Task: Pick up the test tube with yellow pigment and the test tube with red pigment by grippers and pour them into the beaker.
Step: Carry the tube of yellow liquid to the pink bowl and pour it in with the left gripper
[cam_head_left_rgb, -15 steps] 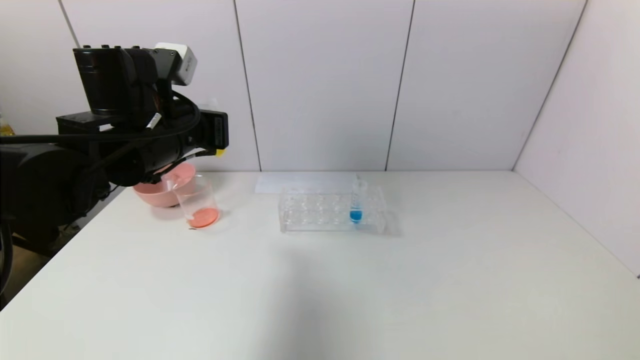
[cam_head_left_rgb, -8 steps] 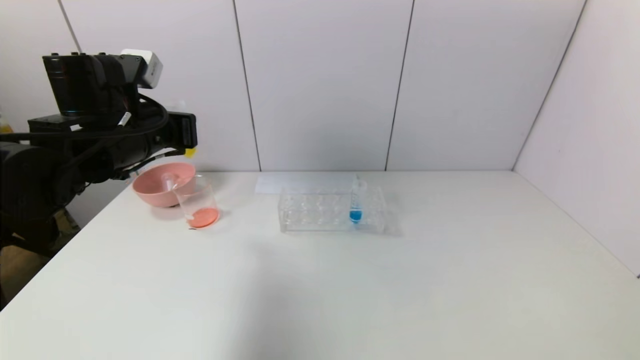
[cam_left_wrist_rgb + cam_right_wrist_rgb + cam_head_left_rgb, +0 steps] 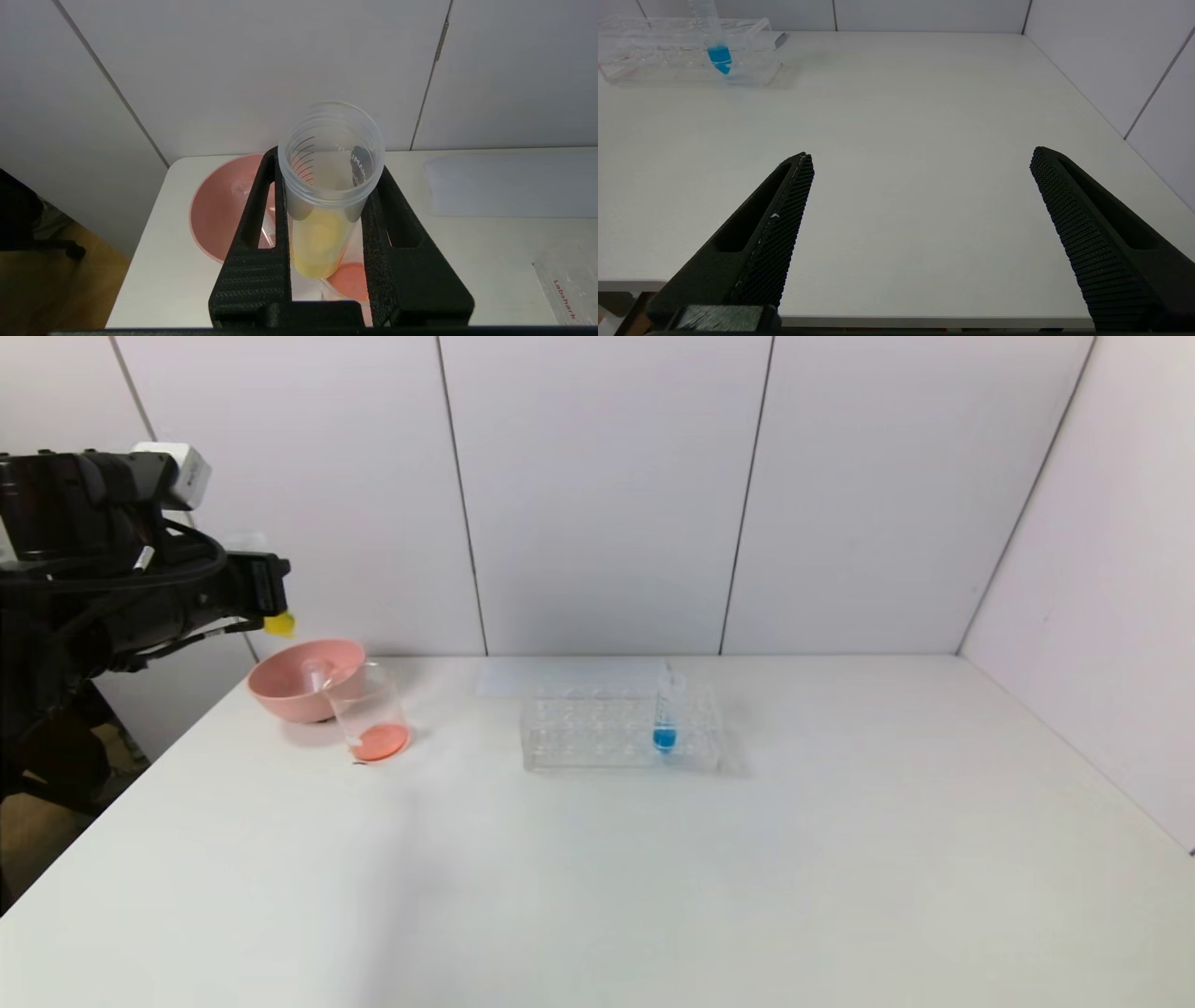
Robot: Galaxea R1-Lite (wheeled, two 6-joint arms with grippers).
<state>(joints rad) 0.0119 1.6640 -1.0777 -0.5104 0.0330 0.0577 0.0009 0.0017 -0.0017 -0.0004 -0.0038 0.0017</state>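
My left gripper (image 3: 263, 586) is shut on the test tube with yellow pigment (image 3: 278, 623), high above the table's far left corner, left of and above the pink bowl. In the left wrist view the tube (image 3: 322, 233) stands between the fingers (image 3: 254, 261), open mouth toward the camera and yellow liquid at its tip. The beaker (image 3: 366, 709) stands beside the bowl with red-orange liquid (image 3: 351, 281) in its bottom. No tube with a red tip shows. My right gripper (image 3: 920, 156) is open and empty over the table's front edge.
The pink bowl (image 3: 280, 695) at the far left holds a clear tube (image 3: 315, 672). The clear tube rack (image 3: 597, 733) stands mid-table with a blue-tipped tube (image 3: 665, 719). A white sheet (image 3: 560, 677) lies behind the rack. The table's left edge is close to the bowl.
My left arm has moved left, away from above the beaker, with the yellow tube still in its grip. The beaker, bowl and rack have not moved.
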